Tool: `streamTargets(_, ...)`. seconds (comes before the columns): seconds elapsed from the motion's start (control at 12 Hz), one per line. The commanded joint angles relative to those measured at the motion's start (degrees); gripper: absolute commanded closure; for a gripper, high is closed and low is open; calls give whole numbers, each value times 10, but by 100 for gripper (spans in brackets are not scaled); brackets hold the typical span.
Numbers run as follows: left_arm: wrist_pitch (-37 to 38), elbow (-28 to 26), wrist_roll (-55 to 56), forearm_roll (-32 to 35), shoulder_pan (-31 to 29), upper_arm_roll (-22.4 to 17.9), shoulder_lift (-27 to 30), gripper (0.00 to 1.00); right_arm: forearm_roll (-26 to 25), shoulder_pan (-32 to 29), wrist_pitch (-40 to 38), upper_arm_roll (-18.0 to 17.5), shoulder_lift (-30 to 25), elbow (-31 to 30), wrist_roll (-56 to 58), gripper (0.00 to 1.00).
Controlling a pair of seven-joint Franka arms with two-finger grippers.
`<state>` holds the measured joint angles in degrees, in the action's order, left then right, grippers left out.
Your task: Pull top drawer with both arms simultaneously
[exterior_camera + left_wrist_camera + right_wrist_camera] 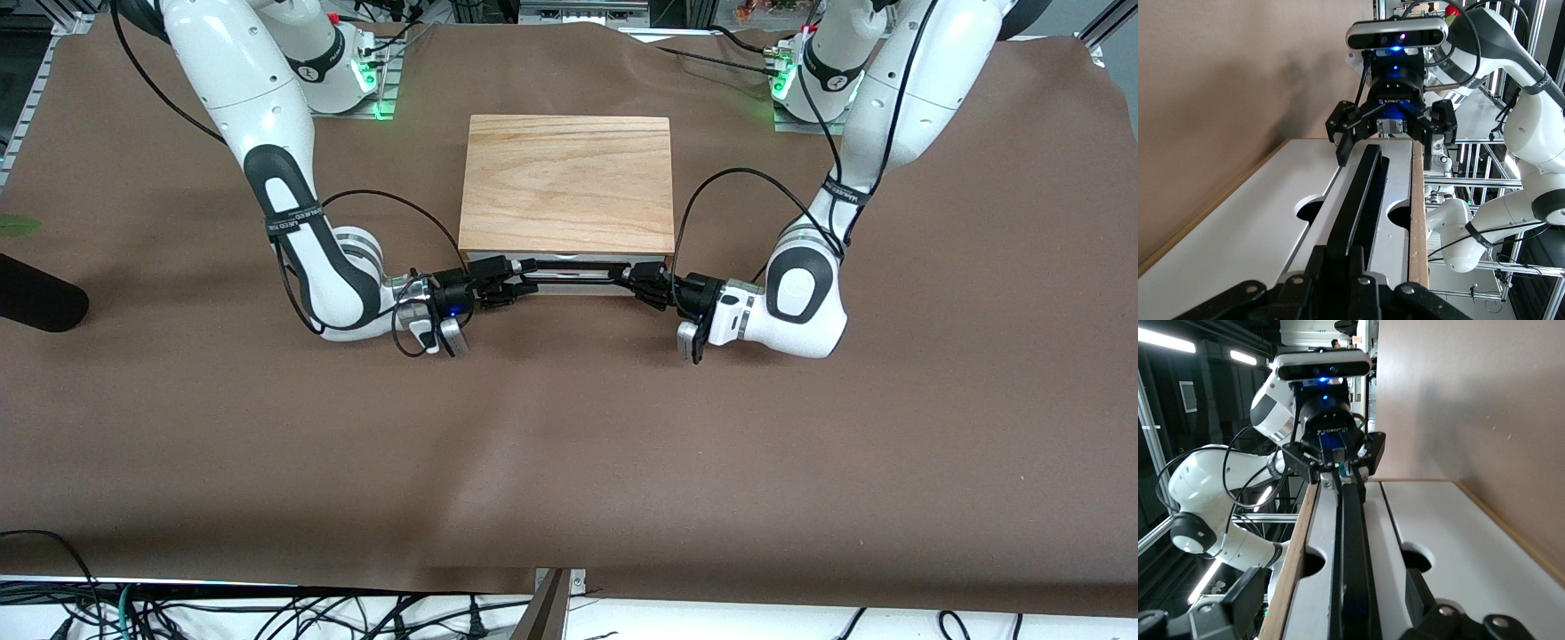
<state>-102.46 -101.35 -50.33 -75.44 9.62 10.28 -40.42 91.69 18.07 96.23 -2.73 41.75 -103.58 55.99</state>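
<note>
The top drawer's white front [569, 281] sits just under the light-wood box top [569, 182], and its inside is hidden. Its long black bar handle [573, 266] runs across it. My left gripper [633, 276] is at the handle's end toward the left arm. In the left wrist view the gripper [1348, 257] is shut on the handle [1361, 193]. My right gripper [516, 274] is at the handle's other end. In the right wrist view the gripper [1335, 587] is open, one finger on each side of the handle [1353, 560] and apart from it.
A second white drawer front [1238, 247] lies below the top one. The box stands on a brown table cover [569, 444]. A black object [36, 302] lies at the table's edge toward the right arm's end. Black cables trail from both wrists.
</note>
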Motion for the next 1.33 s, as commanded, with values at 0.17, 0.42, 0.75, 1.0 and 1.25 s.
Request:
streamTargets(0.17, -5, 6, -19, 9, 6, -1, -17, 100, 13, -14, -10, 3, -24, -39, 27, 19)
streamTargets(0.42, -5, 6, -20, 9, 6, -1, -19, 100, 14, -15, -5, 3, -18, -37, 39, 43)
streamTargets(0.75, -5, 6, -20, 9, 6, -1, -19, 100, 15, -9, -1, 3, -17, -37, 43, 75)
streamTargets(1.0, -5, 6, -20, 9, 5, -1, -22, 100, 21, -8, 9, 0, -15, -37, 43, 96)
streamTargets(1.25, -4, 7, -18, 10, 3, -1, -21, 100, 24, -6, 15, 0, -15, -32, 42, 100)
